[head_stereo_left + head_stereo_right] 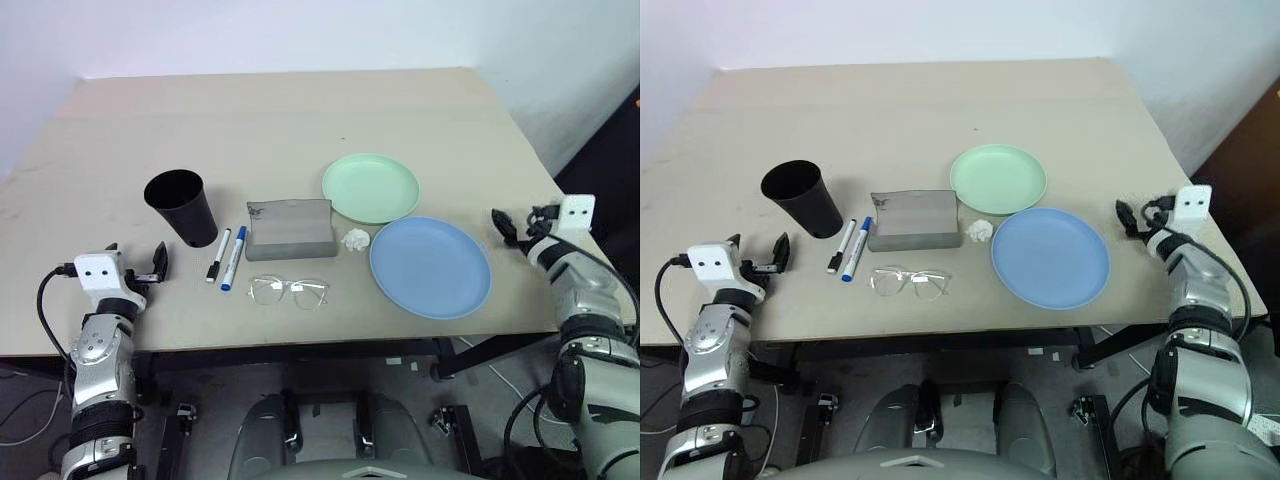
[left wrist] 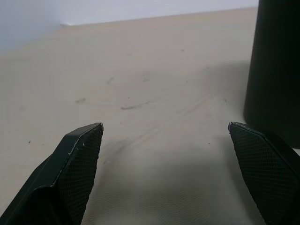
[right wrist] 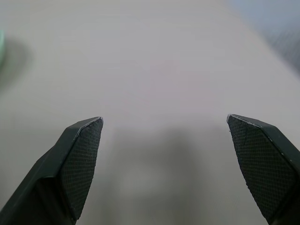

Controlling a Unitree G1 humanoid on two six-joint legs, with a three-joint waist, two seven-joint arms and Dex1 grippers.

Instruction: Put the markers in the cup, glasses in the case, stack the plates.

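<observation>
Head views: tabletop point(image 1: 300, 110); cup point(image 1: 182, 207) left; markers point(image 1: 226, 257) beside case point(image 1: 290, 230); glasses point(image 1: 288, 292) in front; paper wad point(image 1: 356, 238) between plates point(image 1: 371, 187).
Left wrist: left pincer point(image 2: 166, 136) wide, cup near.
Right wrist: right pincer point(image 3: 164, 126) wide, empty.

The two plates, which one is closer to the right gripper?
The light blue plate. It lies toward the table's right edge, next to the right gripper, while the pale green plate sits farther back and more toward the middle.

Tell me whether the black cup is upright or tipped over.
Upright. The cup stands on its narrow base on the table, open rim up, with both markers lying beside it.
</observation>
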